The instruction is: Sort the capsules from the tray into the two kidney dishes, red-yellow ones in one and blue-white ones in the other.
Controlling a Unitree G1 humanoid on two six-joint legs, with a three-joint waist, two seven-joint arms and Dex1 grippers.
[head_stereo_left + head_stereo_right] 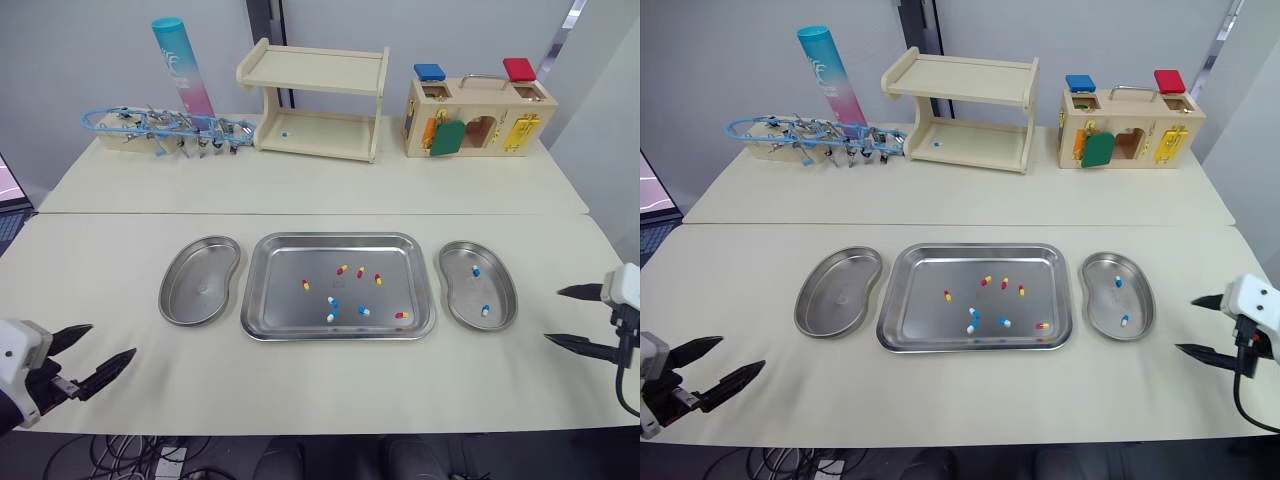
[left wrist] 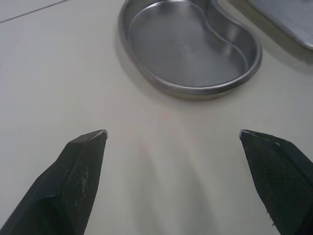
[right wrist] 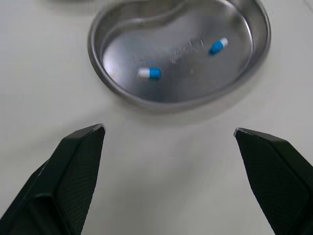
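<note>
A steel tray (image 1: 262, 300) lies mid-table holding several loose capsules, among them a red-yellow one (image 1: 342, 269) and a blue-white one (image 1: 333, 301). Left of the tray the left kidney dish (image 1: 200, 280) is empty. The right kidney dish (image 1: 500, 290) holds two blue-white capsules (image 3: 149, 73) (image 3: 218, 46). My left gripper (image 1: 113, 339) hovers open near the front left edge, short of the empty dish (image 2: 190, 49). On the far right, my right gripper (image 1: 553, 315) is open and empty, just outside the right dish (image 3: 98, 54).
Along the back of the table stand a wooden two-tier shelf (image 1: 318, 100), a wooden lock box (image 1: 478, 118), a tilted blue-pink tube (image 1: 183, 65) and a blue rack of metal clips (image 1: 165, 128). Cables lie on the floor below the table's front edge.
</note>
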